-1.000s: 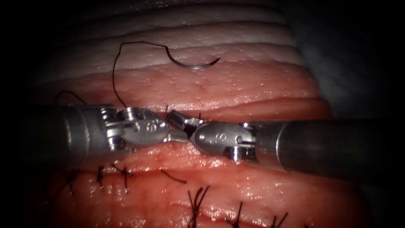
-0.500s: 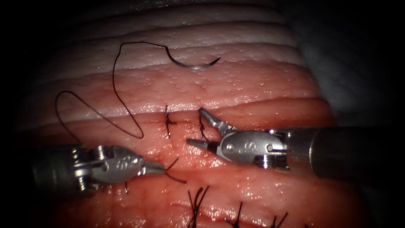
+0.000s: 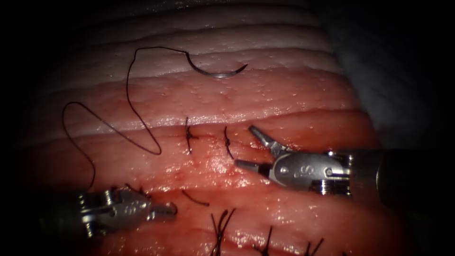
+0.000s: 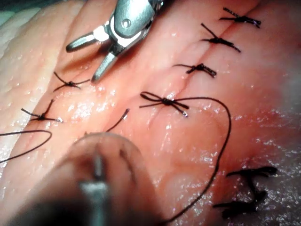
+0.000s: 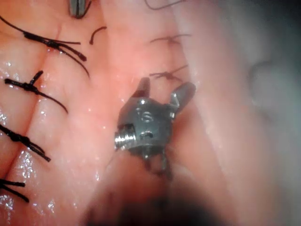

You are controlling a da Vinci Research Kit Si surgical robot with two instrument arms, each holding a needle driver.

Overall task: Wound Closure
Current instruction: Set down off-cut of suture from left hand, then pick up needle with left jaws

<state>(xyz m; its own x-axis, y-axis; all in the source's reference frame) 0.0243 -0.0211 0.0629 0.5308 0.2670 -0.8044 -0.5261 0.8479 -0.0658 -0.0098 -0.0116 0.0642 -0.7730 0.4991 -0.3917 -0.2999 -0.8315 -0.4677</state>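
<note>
Dark surroundings ring the tissue (image 3: 265,99), a ridged slab of pork belly, pale toward its far edge and wet red toward the near one. Across its middle runs the cut (image 3: 303,137), carrying two dark knotted stitches (image 3: 188,136), with more stitches along the near edge. Free on the pale far ridges lies the needle (image 3: 215,72), a thin bright curve resting flat and not in the tissue. From its blunt end the thread (image 3: 129,102) trails down toward the tissue's left edge and loops there. By the near left corner sits the left tool (image 3: 163,210), jaws together and gripping a short piece of dark thread. Just right of the second stitch, the right tool (image 3: 251,149) is spread wide and holds nothing. My judgement: the needle is light, stiff and slippery, best gripped on the body well back from the point; the thread is limp and fine; the tissue is soft and tears easily
</note>
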